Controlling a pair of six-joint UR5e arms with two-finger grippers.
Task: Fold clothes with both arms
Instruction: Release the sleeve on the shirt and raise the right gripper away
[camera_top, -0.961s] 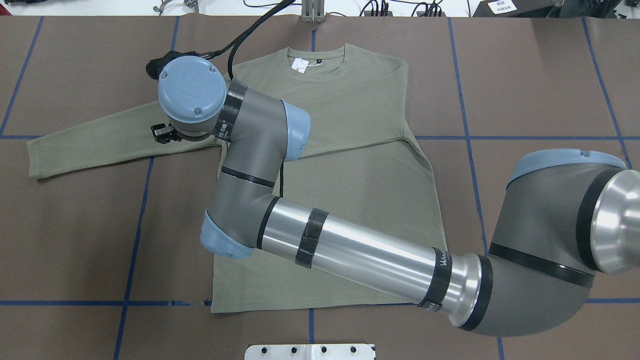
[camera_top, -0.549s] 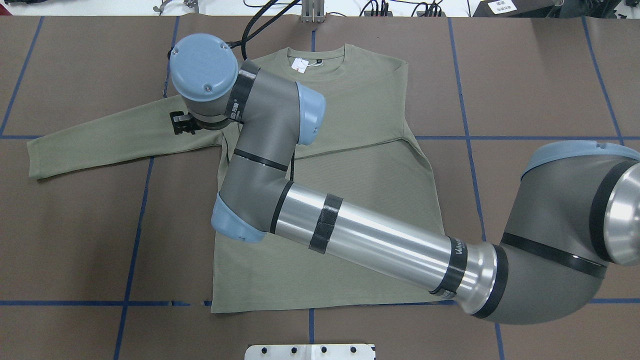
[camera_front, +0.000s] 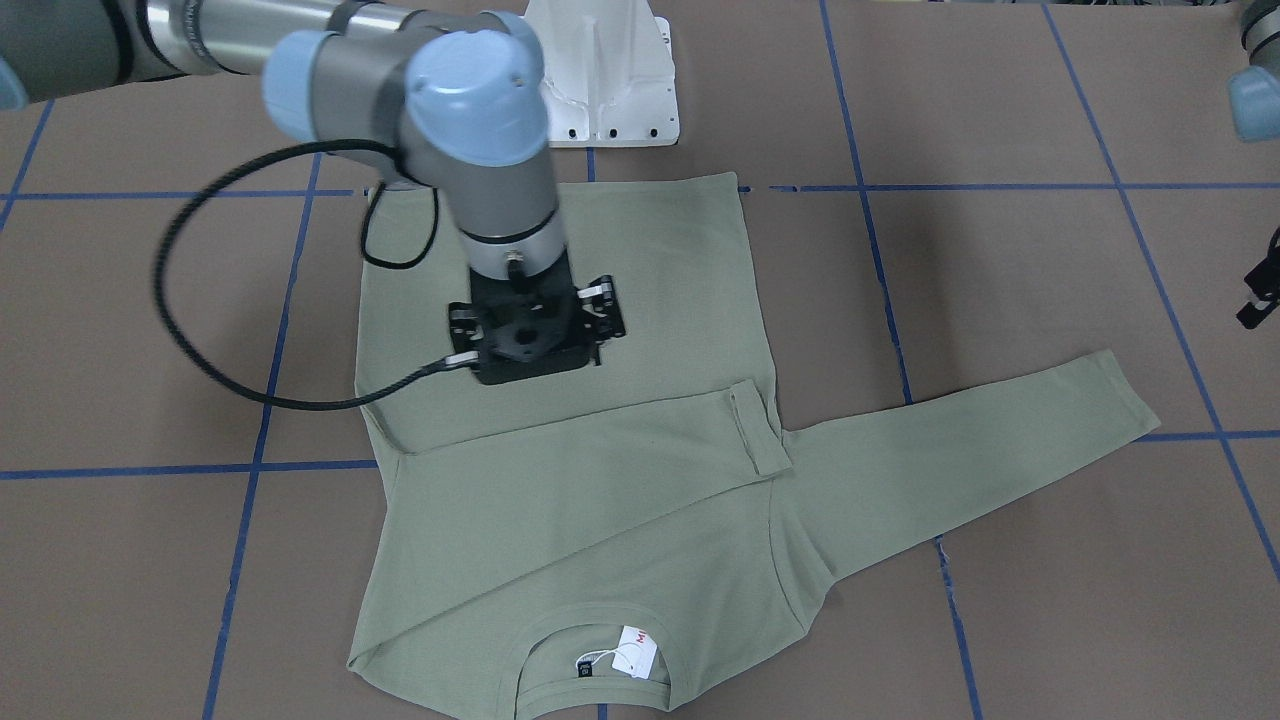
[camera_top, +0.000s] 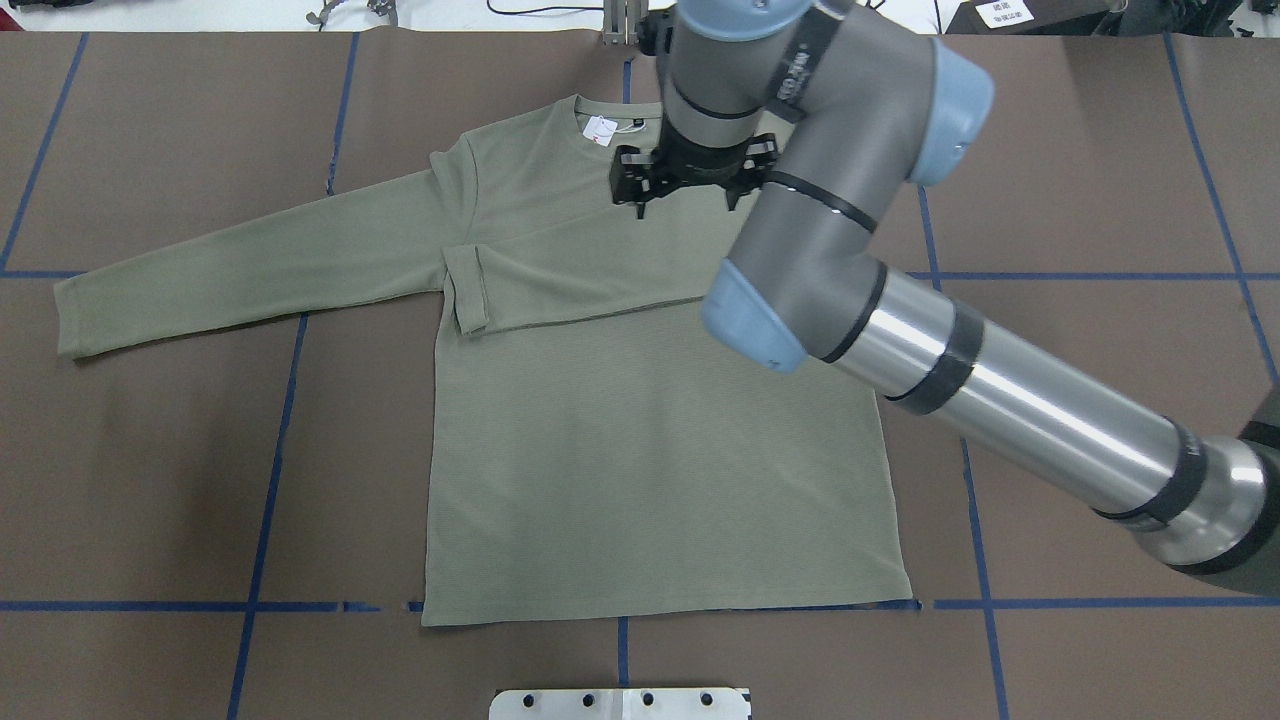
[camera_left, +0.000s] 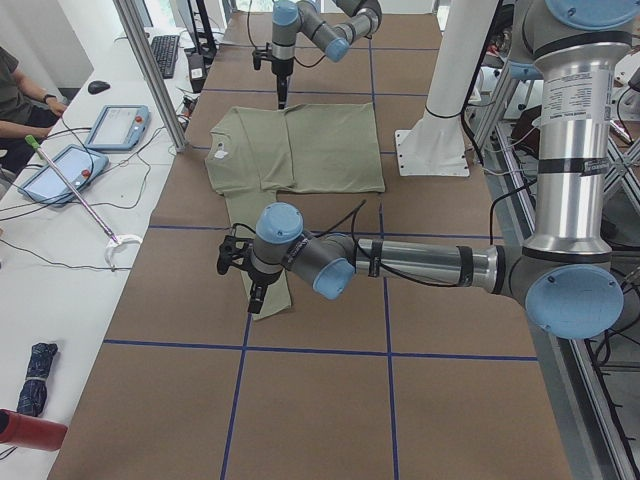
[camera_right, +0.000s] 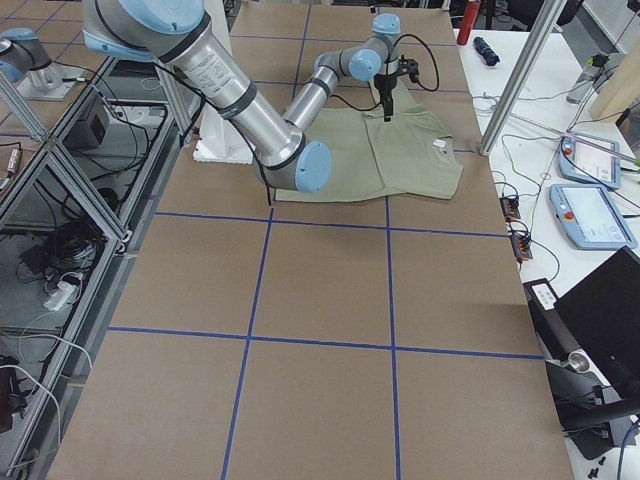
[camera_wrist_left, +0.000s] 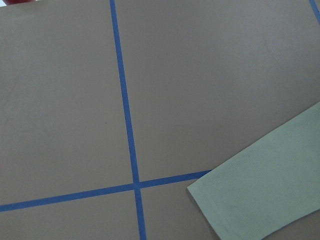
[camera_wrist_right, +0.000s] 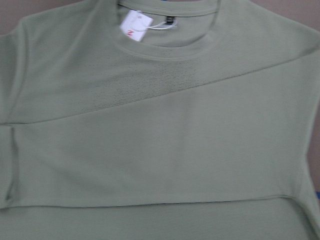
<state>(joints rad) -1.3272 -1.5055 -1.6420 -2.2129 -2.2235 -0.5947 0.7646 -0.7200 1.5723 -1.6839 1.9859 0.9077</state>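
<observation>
The olive-green clothes, a long-sleeved shirt (camera_top: 640, 450), lie flat on the brown table with the white hang tag (camera_top: 600, 130) at the neck. One sleeve is folded across the chest and its cuff (camera_top: 467, 290) rests at the opposite shoulder. The other sleeve (camera_top: 230, 265) stretches out straight. My right gripper (camera_top: 690, 180) hovers over the chest just below the collar, its jaws spread open and empty. My left gripper (camera_left: 254, 296) hangs above the straight sleeve's cuff (camera_wrist_left: 265, 185). Only a sliver of it (camera_front: 1262, 295) shows at the front view's edge, but its jaws are open and empty.
The white pedestal base (camera_front: 600, 80) stands just behind the shirt's hem. Blue tape lines (camera_top: 270, 450) grid the table. In the left side view, a metal post (camera_left: 150, 70), tablets (camera_left: 115, 125) and a seated person's arm (camera_left: 20, 100) are on the side bench.
My right gripper has left the folded cuff at the shirt's shoulder and swung across to the collar. The folded sleeve stays lying across the chest, now uncovered.
</observation>
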